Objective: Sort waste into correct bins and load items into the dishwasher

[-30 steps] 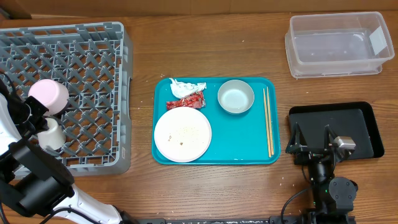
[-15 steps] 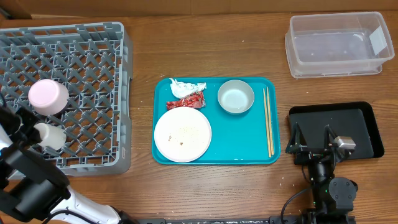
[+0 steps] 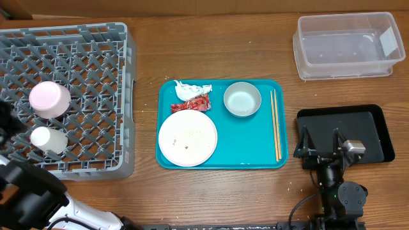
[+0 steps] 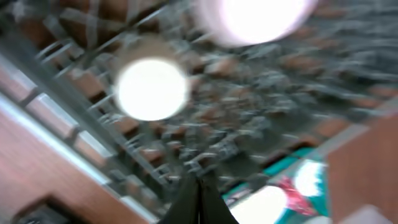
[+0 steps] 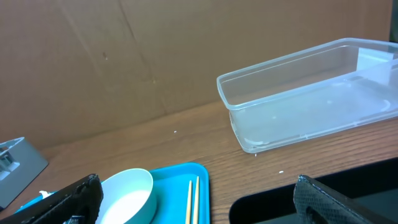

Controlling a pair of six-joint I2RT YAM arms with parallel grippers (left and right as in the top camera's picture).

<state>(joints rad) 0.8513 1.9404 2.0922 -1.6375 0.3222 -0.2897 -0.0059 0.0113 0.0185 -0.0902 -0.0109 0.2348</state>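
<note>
Two pale bowls sit well apart. A pink one (image 3: pixel 50 99) rests bottom-up in the grey dish rack (image 3: pixel 96 57), ahead of the left end effector (image 4: pixel 199 190). A whitish one (image 3: pixel 242 99) stands on the teal tray (image 3: pixel 220 156), ahead and to the left of the right end effector (image 3: pixel 319 139). The small white cup (image 3: pixel 48 139) is in the rack just beside the pink bowl, nearer the left end effector and apart from it. The left wrist view is heavily blurred. In it the dark fingers meet in a wedge with only a thin seam between them, clenched on nothing.

The chopsticks (image 3: pixel 275 124) lie side by side along the tray edge closest to the right end effector, straight ahead of it in its wrist view. Farther to its left lies the round white plate (image 3: pixel 187 137), with a few rice grains (image 3: pixel 190 135) scattered on it. Just beyond the plate are the red wrapper (image 3: pixel 190 105), then the crumpled white napkin (image 3: pixel 192 90).

The right end effector is released, its fingers (image 5: pixel 78 199) spread wide with nothing between them. It sits over the near left end of the black tray (image 3: pixel 364 128). The clear tub (image 3: pixel 348 45) stands on the bench (image 3: pixel 223 38), ahead and to the right of it and apart from the black tray.
</note>
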